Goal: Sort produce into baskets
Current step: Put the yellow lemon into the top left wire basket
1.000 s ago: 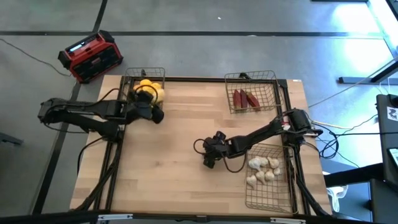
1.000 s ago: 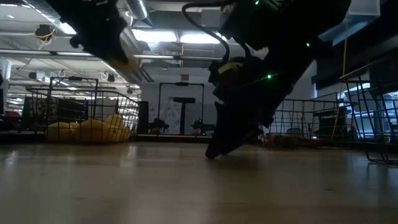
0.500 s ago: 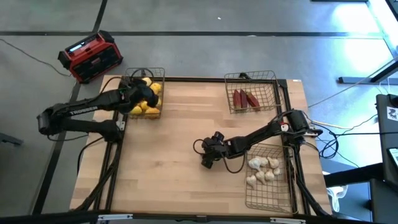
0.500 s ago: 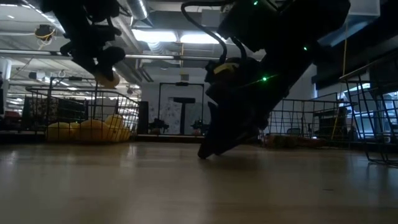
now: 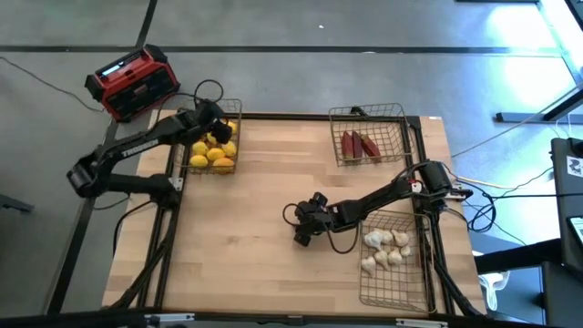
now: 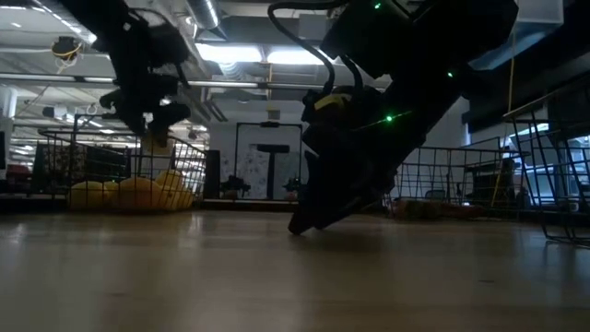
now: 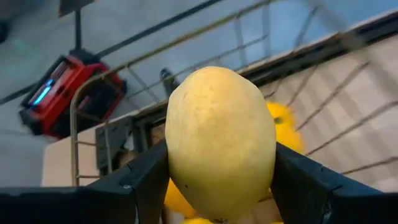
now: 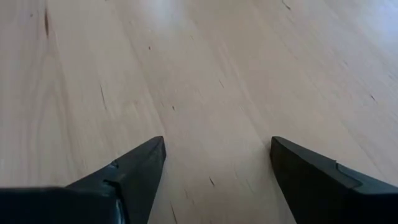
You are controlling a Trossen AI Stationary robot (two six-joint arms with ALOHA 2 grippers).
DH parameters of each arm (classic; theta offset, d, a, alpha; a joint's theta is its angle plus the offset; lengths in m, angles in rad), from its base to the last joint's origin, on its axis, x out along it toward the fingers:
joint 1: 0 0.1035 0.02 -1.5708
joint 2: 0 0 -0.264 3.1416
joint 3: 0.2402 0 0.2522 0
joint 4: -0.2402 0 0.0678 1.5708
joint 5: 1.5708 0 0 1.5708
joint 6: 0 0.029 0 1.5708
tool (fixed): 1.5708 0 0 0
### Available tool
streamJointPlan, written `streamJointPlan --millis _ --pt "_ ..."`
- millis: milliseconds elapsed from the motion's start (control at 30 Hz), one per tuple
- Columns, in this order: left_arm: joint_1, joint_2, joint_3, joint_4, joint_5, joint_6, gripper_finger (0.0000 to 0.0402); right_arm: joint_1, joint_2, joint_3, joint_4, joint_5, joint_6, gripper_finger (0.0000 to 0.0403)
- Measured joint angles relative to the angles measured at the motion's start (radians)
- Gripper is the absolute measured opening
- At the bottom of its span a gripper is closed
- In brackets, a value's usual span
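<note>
From above, the left tool [image 5: 206, 117] is seen over the wire basket [image 5: 233, 137] at the desk's far left corner, in which yellow and orange fruits [image 5: 215, 153] are heaped. A second basket [image 5: 401, 137], at the far right, holds the dark red pieces [image 5: 359, 144]; a third basket [image 5: 421, 273], along the right edge, holds the white bulbs [image 5: 384, 250]. The right tool [image 5: 303, 232] is lowered to the bare wooden desk [image 5: 246, 237] near the middle, just beside the bulb basket. A red-and-black box [image 5: 133, 82] stands on the floor beyond the desk's left corner.

In the low view, the left tool [image 6: 152, 134] hangs above the fruit basket [image 6: 55, 152], a pale fruit being glimpsed beneath it, with the heaped fruits [image 6: 138, 194] below. The right tool [image 6: 304, 221] is tipped down to the desk surface [image 6: 277, 277].

In the left wrist view, a yellow lemon-like fruit [image 7: 221, 143] is clamped between the two dark fingers [image 7: 140, 177] of the left tool, above the basket's wire rim [image 7: 93, 106]; the red box [image 7: 62, 99] is seen beyond.

In the right wrist view, the right tool's fingers [image 8: 134, 168] are spread wide over bare wood [image 8: 205, 87], with nothing between them.
</note>
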Motion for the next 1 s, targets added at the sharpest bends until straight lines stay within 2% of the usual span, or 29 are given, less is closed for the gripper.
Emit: streamJointPlan --millis 233,433,1000 --pt "0.087 0.126 0.000 0.001 0.000 0.011 0.0235 0.000 0.000 0.000 0.001 0.019 0.000 0.0291" --pt "0.100 0.203 0.001 0.040 -0.010 0.032 0.0235 0.000 0.001 -0.001 0.006 0.026 -0.003 0.0291" --pt "0.096 0.237 0.002 0.018 -0.008 0.028 0.0235 0.000 0.001 -0.002 0.022 0.035 -0.024 0.0291"
